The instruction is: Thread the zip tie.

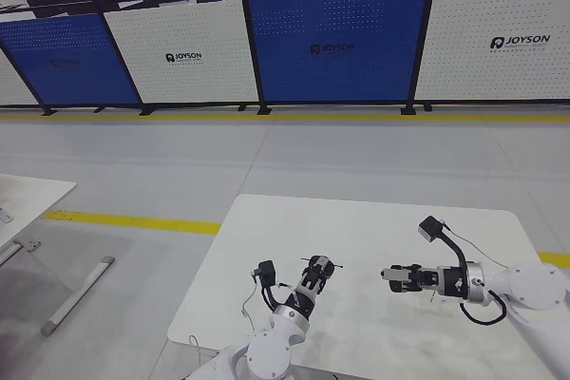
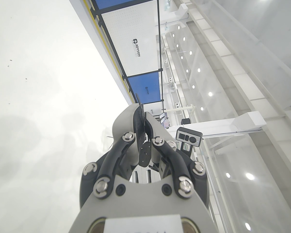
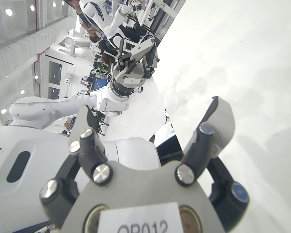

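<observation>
— That table (image 1: pixel 361 228), is it painted?
— Hard to say. Its top is smooth, matt white, with a few dark specks.
— And the left gripper (image 2: pixel 142 115)?
— Satin grey metal fingers (image 2: pixel 122 122), black plastic links (image 2: pixel 112 155), shiny steel screws (image 2: pixel 127 137). The pads (image 2: pixel 138 127) look like rough black rubber, and the zip tie (image 2: pixel 139 103) nipped between them is thin black plastic.
— The right gripper (image 3: pixel 150 104)?
— Brushed metal too, with a white paper label (image 3: pixel 140 219). The arm shells (image 1: pixel 532 285) are glossy white plastic. Far off, the floor (image 1: pixel 171 161) is polished grey, and the panels (image 1: pixel 332 47) are matt and perforated.
</observation>
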Available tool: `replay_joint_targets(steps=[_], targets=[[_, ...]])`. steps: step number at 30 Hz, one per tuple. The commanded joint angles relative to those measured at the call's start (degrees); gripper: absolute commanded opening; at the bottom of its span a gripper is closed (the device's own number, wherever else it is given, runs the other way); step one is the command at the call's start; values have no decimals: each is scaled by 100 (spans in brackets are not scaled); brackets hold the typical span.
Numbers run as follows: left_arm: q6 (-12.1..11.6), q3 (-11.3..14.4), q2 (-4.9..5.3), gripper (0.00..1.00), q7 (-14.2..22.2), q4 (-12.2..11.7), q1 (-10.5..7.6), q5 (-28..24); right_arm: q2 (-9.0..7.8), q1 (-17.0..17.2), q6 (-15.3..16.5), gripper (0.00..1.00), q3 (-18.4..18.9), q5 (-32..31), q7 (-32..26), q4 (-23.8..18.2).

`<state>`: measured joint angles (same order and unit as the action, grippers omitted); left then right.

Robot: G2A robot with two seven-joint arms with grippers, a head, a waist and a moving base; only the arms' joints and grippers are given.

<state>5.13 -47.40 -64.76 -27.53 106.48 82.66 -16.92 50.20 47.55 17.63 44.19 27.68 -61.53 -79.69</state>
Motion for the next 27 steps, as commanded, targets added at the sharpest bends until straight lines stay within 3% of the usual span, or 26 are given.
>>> replay_joint_targets(steps=[1,12,16,21,25,27], targets=[[0,0,0,0,0,0,0,0,0,0,0,100,0,0,0,0],[-2,-1,-1,0,13,-4,2,0,0,0,0,100,0,0,0,0],[27,-31,-34,0,57,22,60,-23,48,50,185,100,-14,66,-171,-20],[167,-22,-85,0,97,122,114,-82,258,-145,185,100,-120,154,-555,273],[256,34,-157,0,44,146,79,-137,532,-378,185,100,-334,76,-725,671],[259,36,-163,0,33,143,72,-144,573,-412,185,100,-368,80,-727,749]])
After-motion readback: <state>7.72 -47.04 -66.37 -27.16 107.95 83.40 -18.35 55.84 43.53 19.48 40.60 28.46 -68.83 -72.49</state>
